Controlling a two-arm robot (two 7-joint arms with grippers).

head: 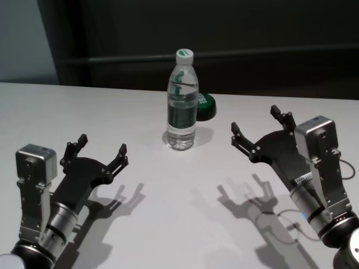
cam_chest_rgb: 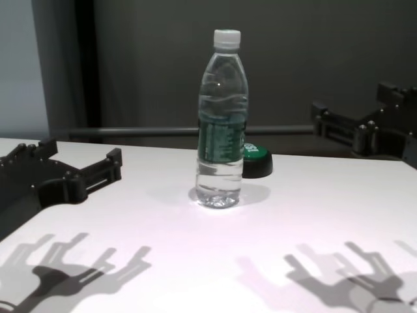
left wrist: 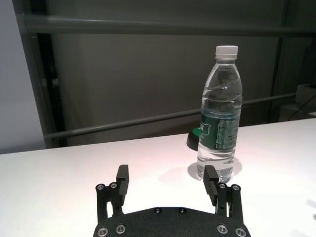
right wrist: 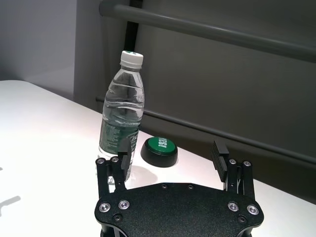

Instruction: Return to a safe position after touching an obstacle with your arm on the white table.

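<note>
both sets of fingers are spread wide and hold nothing — the left gripper (head: pixel 101 151) hovers over the near left of the white table (head: pixel 168 224), the right gripper (head: pixel 262 126) over the near right. between them, farther back, the obstacle (head: pixel 182 101) stands upright, apart from both arms, with a green-topped button (head: pixel 205 106) just behind it. judging by this, the arms look close to a safe pose — little seems left beyond settling.

Clear glossy plastic bottle (head: pixel 182 106), white ribbed cap; smooth matt white counter (head: pixel 168 213); matt black fingers (head: pixel 120 152).
</note>
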